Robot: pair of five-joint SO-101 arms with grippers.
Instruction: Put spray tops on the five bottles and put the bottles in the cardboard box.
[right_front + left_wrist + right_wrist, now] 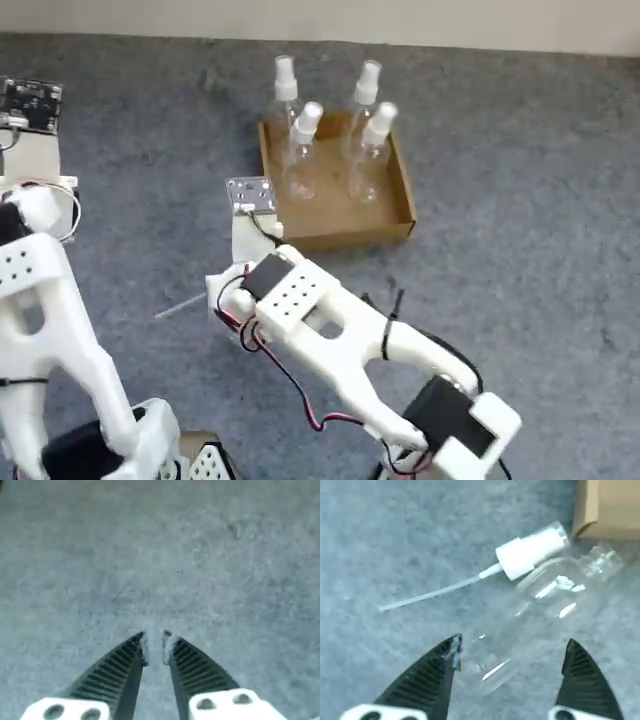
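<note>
Beside the box [610, 505]: the last bottle [540, 610] lies on its side, uncapped, with the spray top [530, 555] right against it.
Right gripper [514, 647]: spread wide, astride the bottle's base end.
Left gripper [155, 642]: almost pressed together, empty, over the carpet [150, 555].
Advice: squeeze gently at mid-body, since it looks likely to roll or squash.

Left pincer [153, 647] nearly closed; right pincer [514, 652] spread wide, angled downward.
</note>
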